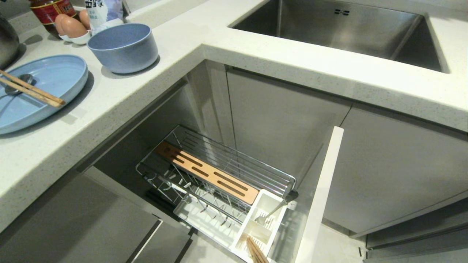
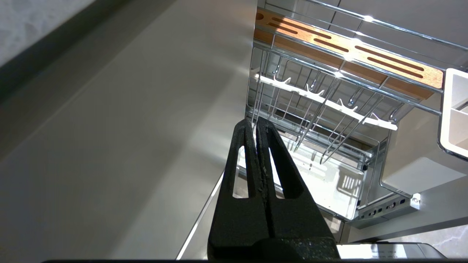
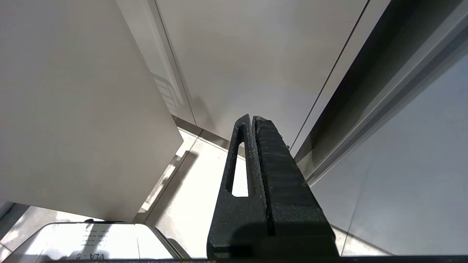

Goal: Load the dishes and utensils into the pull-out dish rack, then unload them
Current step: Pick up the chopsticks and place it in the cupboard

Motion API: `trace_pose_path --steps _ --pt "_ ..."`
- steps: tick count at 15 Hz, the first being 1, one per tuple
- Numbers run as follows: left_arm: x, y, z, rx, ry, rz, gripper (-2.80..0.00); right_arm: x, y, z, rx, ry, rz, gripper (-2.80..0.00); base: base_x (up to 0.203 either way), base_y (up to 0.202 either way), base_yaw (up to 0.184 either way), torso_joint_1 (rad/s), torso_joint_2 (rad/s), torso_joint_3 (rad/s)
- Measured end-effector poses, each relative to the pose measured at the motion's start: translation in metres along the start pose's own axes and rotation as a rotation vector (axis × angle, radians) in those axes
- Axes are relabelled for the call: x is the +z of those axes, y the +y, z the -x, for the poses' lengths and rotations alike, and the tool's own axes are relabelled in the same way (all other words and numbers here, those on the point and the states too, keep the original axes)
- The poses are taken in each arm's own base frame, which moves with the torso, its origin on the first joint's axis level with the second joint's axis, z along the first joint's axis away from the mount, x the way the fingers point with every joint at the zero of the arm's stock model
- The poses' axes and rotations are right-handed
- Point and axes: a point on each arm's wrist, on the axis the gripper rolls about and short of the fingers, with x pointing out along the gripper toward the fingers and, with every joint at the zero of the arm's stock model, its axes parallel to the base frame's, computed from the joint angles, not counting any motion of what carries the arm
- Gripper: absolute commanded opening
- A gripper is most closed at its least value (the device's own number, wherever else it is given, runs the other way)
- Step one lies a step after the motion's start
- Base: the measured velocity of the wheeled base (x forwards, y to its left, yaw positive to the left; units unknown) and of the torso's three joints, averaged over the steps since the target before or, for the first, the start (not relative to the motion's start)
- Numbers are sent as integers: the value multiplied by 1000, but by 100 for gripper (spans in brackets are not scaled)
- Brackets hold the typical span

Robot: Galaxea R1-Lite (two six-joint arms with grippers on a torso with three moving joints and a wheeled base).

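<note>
The pale blue plate [image 1: 47, 78] lies on the counter at far left. Two wooden chopsticks [image 1: 33, 90] and a silver spoon [image 1: 18, 81] rest across it. The round blue bowl [image 1: 124, 47] stands empty just behind it. Below the counter, the pull-out dish rack [image 1: 219, 171] is drawn out, with its wooden strip [image 2: 347, 54], white tray [image 2: 329, 182] and utensil caddy [image 1: 261, 223]. A silver utensil [image 1: 272, 212] and brown stick ends [image 1: 256, 252] sit in the caddy. My left gripper [image 2: 255, 122] hangs shut and empty beside the rack. My right gripper [image 3: 252, 117] is shut and empty near the cabinet doors.
The rack's flat front panel [image 1: 321, 190] juts out on the right of the basket. A steel sink [image 1: 340, 29] is set into the counter at the back right. Eggs [image 1: 71, 27], a jar [image 1: 49, 9] and a steel pot [image 1: 7, 40] crowd the far left corner.
</note>
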Motion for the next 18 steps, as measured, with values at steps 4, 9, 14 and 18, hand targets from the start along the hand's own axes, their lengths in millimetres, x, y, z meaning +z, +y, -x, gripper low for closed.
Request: trace_pose_path --steps 4,9,14,18 --pt "0 0 0 0 1 0 -280 0 0 0 0 0 0 -280 0 0 0 0 0 0" --pt "0 0 0 -1 4 -11 -280 0 0 0 0 0 0 -280 0 0 0 0 0 0" --pt "46 -1 17 -61 -131 -21 -280 0 0 0 0 0 0 -280 0 0 0 0 0 0" --pt "124 -3 64 -142 -273 -38 -280 0 0 0 0 0 0 -280 0 0 0 0 0 0"
